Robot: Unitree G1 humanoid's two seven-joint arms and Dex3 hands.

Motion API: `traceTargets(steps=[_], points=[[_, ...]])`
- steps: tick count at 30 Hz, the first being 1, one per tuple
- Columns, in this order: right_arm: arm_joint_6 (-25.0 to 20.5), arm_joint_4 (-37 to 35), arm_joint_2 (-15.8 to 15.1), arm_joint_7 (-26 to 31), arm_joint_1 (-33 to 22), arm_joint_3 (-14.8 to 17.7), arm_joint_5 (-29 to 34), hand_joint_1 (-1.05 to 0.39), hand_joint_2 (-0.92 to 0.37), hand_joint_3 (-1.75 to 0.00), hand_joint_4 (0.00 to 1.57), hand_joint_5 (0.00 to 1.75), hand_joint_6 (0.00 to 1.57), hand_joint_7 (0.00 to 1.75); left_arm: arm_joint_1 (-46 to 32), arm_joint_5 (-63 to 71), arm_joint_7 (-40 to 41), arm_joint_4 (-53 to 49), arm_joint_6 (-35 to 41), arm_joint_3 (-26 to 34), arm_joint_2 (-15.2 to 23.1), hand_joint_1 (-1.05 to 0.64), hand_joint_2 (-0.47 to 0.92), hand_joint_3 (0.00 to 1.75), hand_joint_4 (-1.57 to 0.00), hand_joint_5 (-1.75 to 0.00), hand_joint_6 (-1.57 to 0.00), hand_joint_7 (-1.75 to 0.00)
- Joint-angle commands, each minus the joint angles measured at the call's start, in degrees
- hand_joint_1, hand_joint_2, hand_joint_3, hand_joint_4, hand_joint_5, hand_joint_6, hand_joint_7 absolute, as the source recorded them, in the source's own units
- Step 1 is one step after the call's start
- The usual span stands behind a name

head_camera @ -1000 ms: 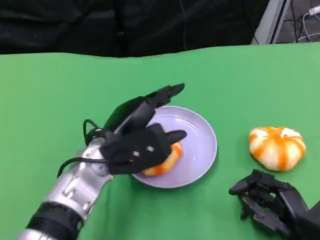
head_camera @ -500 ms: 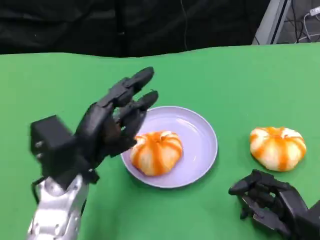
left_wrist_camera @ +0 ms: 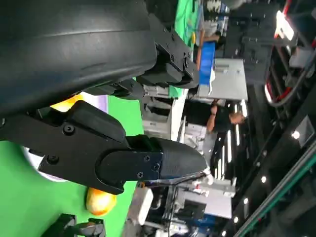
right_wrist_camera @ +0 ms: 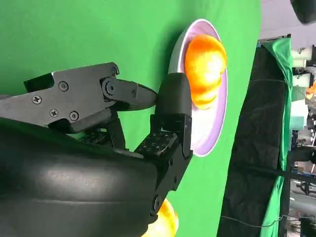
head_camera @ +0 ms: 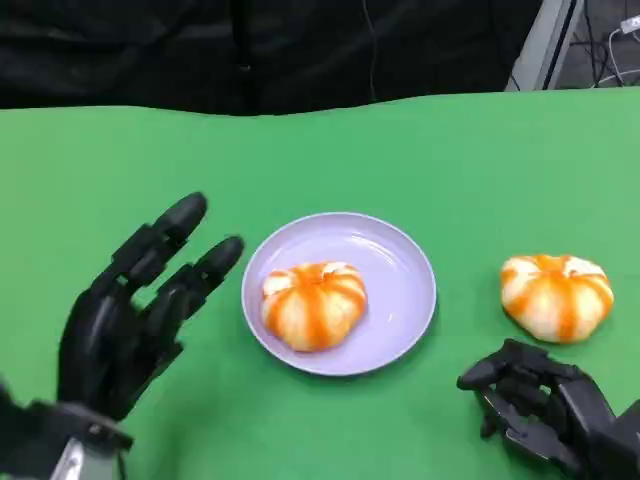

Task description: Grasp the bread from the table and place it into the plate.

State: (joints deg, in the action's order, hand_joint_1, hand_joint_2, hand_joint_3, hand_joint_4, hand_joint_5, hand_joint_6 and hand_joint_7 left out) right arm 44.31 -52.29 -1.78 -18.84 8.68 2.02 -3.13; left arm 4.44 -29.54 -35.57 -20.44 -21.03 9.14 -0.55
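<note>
Left robot hand (head_camera: 130,310) splayed, right robot hand (head_camera: 545,405) curled empty

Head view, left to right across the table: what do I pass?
Left hand → plate with a bread on it → second bread on the table, with the right hand just nearer the robot.

Right hand (head_camera: 545,405) and left hand (head_camera: 120,325) both cut by lower edge.
</note>
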Motion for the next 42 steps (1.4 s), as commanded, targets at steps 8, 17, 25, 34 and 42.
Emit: traceTargets(steps=[8,17,25,34,42], points=[[-0.3,-0.1,-1.4,-1.1,-1.1,0.8,-0.7,-0.26,-0.92,-0.47,0.66,1.73,0.76,1.06,-5.6,-3.7,-8.2,-5.5,-5.5,6.7,0.3,-0.64,0.92,0.42,-0.62,-0.04,-0.53,-0.03],[-0.9,-0.2,-1.6,-1.3,-0.8,0.9,-0.6,-0.27,-0.92,-0.45,0.66,1.74,0.76,1.05,-7.6,-2.2,-9.0,-7.0,-6.2,8.8,2.0,-0.44,0.92,0.31,-0.66,-0.03,-0.56,-0.02],[-1.1,-0.1,-1.5,-1.5,-0.9,1.1,-0.7,-0.28,-0.92,-0.45,0.67,1.74,0.76,1.06,-4.8,0.2,-6.4,-11.8,-7.6,10.2,3.1,0.09,0.78,0.69,-0.72,-0.01,-0.62,-0.01],[-1.1,-0.2,-1.4,-1.8,-0.8,1.2,-0.9,-0.29,-0.92,-0.44,0.66,1.75,0.75,1.08,-3.2,4.8,1.1,-14.5,-9.7,11.4,4.3,0.2,0.72,0.94,-0.87,-0.05,-0.75,-0.04],[-0.7,-0.5,-1.5,-2.0,-0.7,1.4,-0.8,-0.27,-0.92,-0.45,0.66,1.75,0.75,1.07,-2.5,5.9,3.4,-16.1,-11.4,12.2,4.7,0.19,0.66,1.01,-1.03,-0.06,-0.85,-0.03]])
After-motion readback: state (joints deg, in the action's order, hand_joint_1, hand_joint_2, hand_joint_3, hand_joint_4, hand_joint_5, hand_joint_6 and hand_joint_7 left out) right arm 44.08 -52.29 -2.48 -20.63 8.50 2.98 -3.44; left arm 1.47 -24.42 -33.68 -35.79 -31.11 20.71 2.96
